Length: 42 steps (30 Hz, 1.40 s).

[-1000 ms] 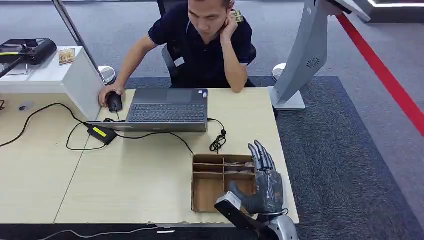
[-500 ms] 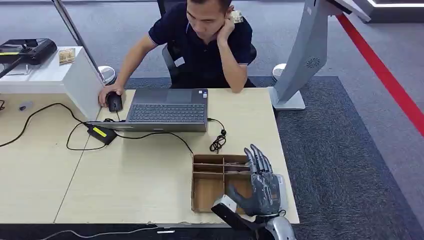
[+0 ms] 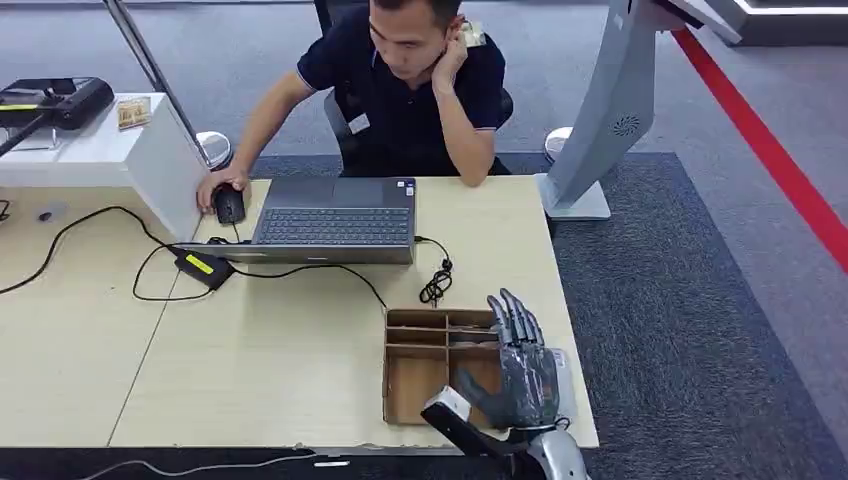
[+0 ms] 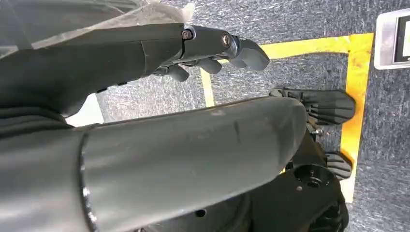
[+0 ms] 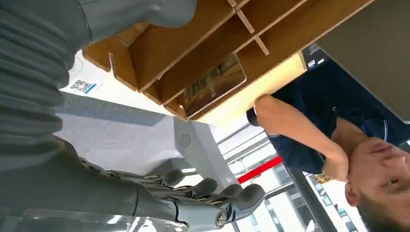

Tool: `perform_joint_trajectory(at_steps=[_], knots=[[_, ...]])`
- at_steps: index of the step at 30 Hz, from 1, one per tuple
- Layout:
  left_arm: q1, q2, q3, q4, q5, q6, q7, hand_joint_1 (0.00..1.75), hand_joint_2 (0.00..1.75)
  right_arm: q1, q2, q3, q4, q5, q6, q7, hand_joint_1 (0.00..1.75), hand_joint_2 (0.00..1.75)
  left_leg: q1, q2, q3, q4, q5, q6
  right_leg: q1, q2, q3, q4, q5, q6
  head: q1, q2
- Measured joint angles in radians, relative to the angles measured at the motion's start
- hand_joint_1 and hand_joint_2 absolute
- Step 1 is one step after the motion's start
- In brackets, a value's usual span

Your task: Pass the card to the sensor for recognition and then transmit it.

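Right robot hand (image 3: pixel 527 372) empty, fingers spread, over cardboard tray (image 3: pixel 420 370), card (image 5: pixel 212 84) inside

The divided box (image 3: pixel 430 365) is raw brown cardboard, matt, on a pale wood-grain laminate tabletop (image 3: pixel 260 360); the floor's grey carpet (image 3: pixel 680 330) looks rough.

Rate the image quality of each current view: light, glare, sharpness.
Head view: even indoor light, soft shadows, sharp across the desk and the cardboard tray. Right wrist view: bright backlight behind the right hand, glare on the card in the tray, picture turned. Left wrist view: left hand dark, close and soft.
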Motion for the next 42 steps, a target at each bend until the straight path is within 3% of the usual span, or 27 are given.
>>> perform_joint_trajectory(at_steps=[14,26,28,31,42], knots=[[0.000,0.005,0.000,0.000,-0.003,-0.002,0.000,0.00,0.00,0.001,0.035,-0.051,0.030,0.016,0.000,-0.025,0.03,1.75,0.000,0.000,0.000,0.000,0.000,0.000,0.000,0.000,0.000,0.000,0.000,0.000,0.000,0.000],[0.000,0.005,0.000,0.000,-0.006,-0.003,0.000,0.00,0.00,0.001,0.052,-0.079,0.045,0.023,0.000,-0.043,0.16,1.75,0.000,0.000,0.000,0.000,0.000,0.000,0.000,0.000,0.000,0.000,0.000,0.000,0.000,0.000],[0.000,0.005,0.000,0.000,-0.006,-0.003,0.000,0.00,0.00,0.001,0.055,-0.083,0.045,0.024,0.000,-0.044,0.24,1.75,0.000,0.000,0.000,0.000,0.000,0.000,0.000,0.000,0.000,0.000,0.000,0.000,0.000,0.000],[0.000,0.005,0.000,0.000,-0.006,-0.003,0.000,0.00,0.00,0.002,0.058,-0.091,0.046,0.024,0.000,-0.045,0.17,1.75,0.000,0.000,0.000,0.000,0.000,0.000,0.000,0.000,0.000,0.000,0.000,0.000,0.000,0.000],[0.000,0.006,0.000,0.000,-0.009,-0.004,0.000,0.00,0.00,0.002,0.066,-0.105,0.054,0.026,0.000,-0.057,0.21,1.75,0.000,0.000,0.000,0.000,0.000,0.000,0.000,0.000,0.000,0.000,0.000,0.000,0.000,0.000]])
